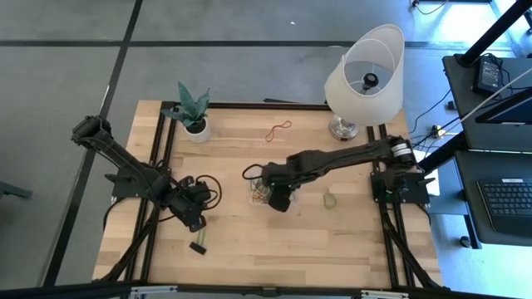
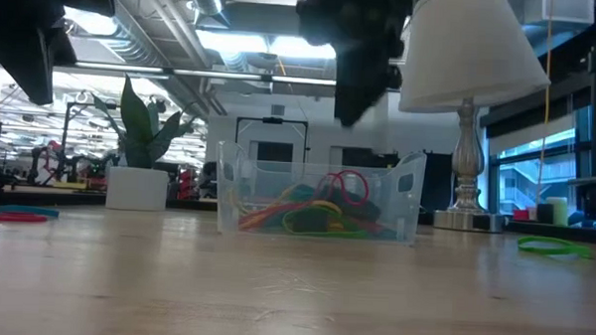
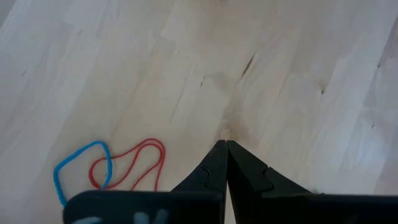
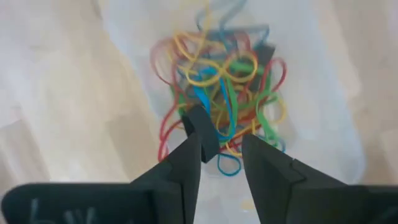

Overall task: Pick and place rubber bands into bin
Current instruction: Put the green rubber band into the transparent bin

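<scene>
Right gripper (image 4: 221, 155) hangs over the bin (image 1: 259, 193) at table centre, fingers parted to pick up the green rubber band right of the bin — left gripper (image 3: 225, 165), closed and empty, waits at nine o'clock.

Both arms are dark, jointed links on black bases, with black cables looped near the left arm (image 1: 133, 170). The right arm (image 1: 341, 158) has a silvery ring by its base. The fingers (image 4: 186, 168) are matte black wedges tapering to points.
</scene>
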